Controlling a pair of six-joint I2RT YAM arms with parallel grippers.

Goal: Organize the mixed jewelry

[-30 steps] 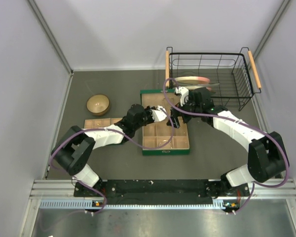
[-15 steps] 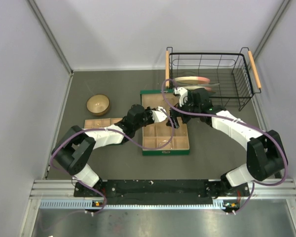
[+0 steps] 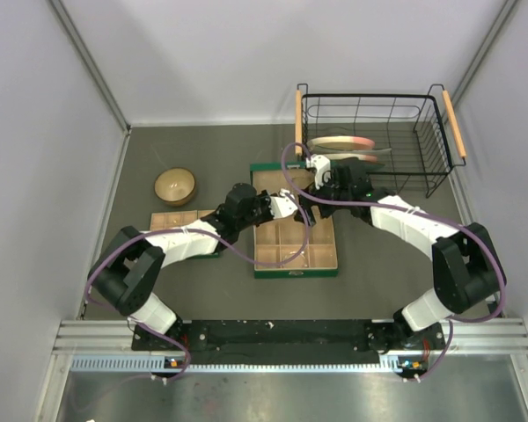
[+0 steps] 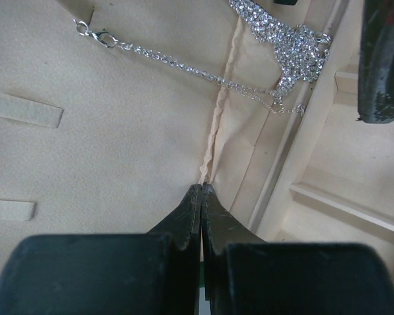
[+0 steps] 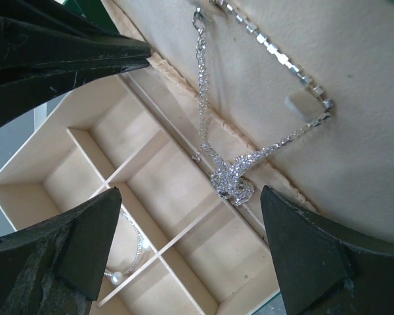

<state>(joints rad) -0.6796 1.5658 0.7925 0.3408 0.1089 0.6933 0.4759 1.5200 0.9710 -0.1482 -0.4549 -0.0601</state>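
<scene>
The left end effector (image 4: pixel 202 191) is closed tight, with its two fingers pressed flat against each other. The tips rest at the fabric seam (image 4: pixel 218 118) of the padded lid (image 4: pixel 118 164) of the box (image 3: pixel 296 271). Whether they pinch the fabric or only touch it, I cannot tell. The necklace (image 4: pixel 290 42) lies ahead of these tips and well apart from them. Its thin chain goes from a clasp far ahead on the left, across the seam, to a glittering heap ahead on the right.

The right end effector (image 5: pixel 190 193) stands wide open and holds nothing. The heap of the necklace lies ahead of it, between the lines of its two fingers and touching neither, at the edge where the lid lining meets the compartments. Further ahead, a strand of bigger stones passes under a small beige tab (image 5: pixel 301 104). Close to the finger at the left of that wrist view, a bracelet (image 5: pixel 142 243) with small pearls lies in one compartment.

Seen from above, the two end effectors are near each other over the back part of the box, which stands on the bench (image 3: pixel 202 281). A wooden bowl (image 3: pixel 174 186) is well to the left of the left end effector. A wire basket (image 3: pixel 370 95) with plates (image 3: pixel 339 142) is just behind the right one.
</scene>
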